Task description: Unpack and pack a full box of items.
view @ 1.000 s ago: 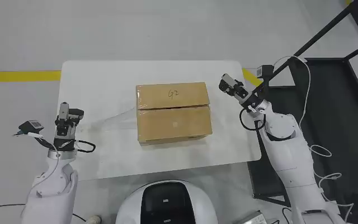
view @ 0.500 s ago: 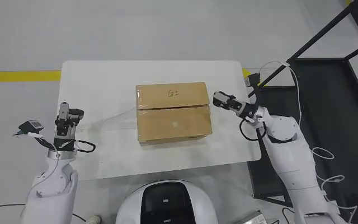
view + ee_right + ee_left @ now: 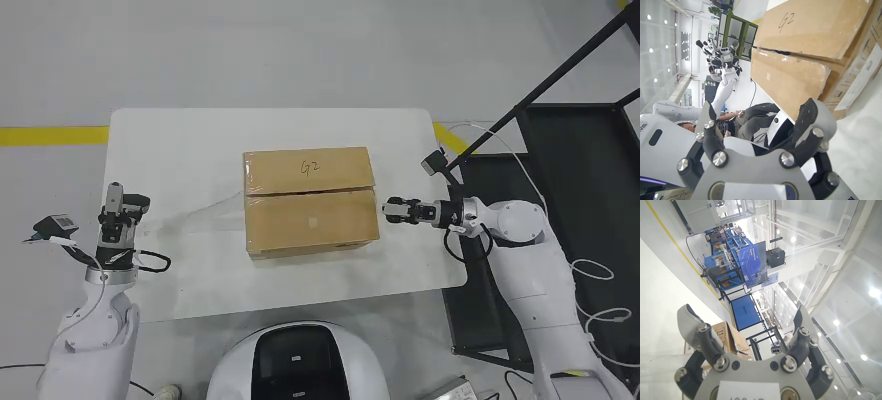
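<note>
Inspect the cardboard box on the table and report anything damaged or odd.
The cardboard box has a slit, slightly gaping top seam; its flap corner near the right gripper looks ragged and crumpled.

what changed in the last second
The right gripper swung from off the far right corner of the box toward the robot and inward. It now sits close beside the box's right end, level with the near flap, jaws open, with nothing taken hold of. The box and the left gripper, by the left edge of the table, stayed as they were.
</note>
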